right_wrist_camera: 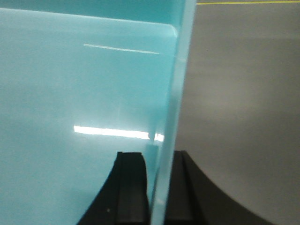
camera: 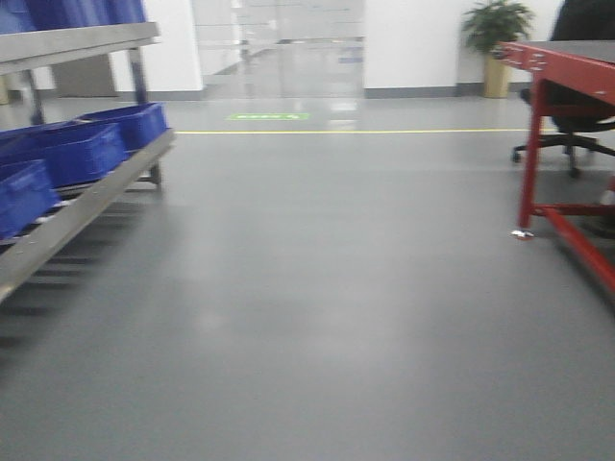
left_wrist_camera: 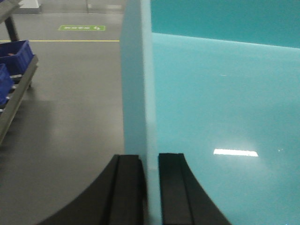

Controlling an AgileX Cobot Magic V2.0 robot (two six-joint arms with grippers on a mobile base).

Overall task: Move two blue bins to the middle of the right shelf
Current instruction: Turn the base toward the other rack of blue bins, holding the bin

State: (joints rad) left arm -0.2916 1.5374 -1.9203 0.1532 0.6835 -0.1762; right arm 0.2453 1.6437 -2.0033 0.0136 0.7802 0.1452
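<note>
Bin: a pale blue-green bin [left_wrist_camera: 211,103] is held up off the grey floor [camera: 317,288] between the two hands, out from the open side of the metal shelf [camera: 96,202]. Only its smooth inside and two walls show in the wrist views, and it does not appear in the front view.
Left hand: the left hand [left_wrist_camera: 150,157] is closed narrow on the bin wall nearest the shelf. One black finger [left_wrist_camera: 129,187] is pressed on the outside of the wall and the other on the inside.
Right hand: the right hand [right_wrist_camera: 157,154] clamps the bin [right_wrist_camera: 79,84] on the wall away from the shelf, with one finger [right_wrist_camera: 131,187] inside and one outside.
Shelf: it slopes along the left of the front view. Its lower level carries three dark blue bins [camera: 72,149] in a row, touching or nearly so, and more blue shows on the level above.
Left wrist view: the shelf's rail [left_wrist_camera: 16,101] and two dark blue bins lie past the gripped wall.
Floor marks: a yellow line [camera: 336,132] runs across beyond the shelf's far end, and a green sign [camera: 269,116] lies just behind it.
Tabletop: a red-framed tabletop [camera: 567,58] stands well apart from the shelf, across the floor.
Behind the tabletop: a dark office chair [camera: 577,125] and a potted plant [camera: 495,29] stand by the wall.
</note>
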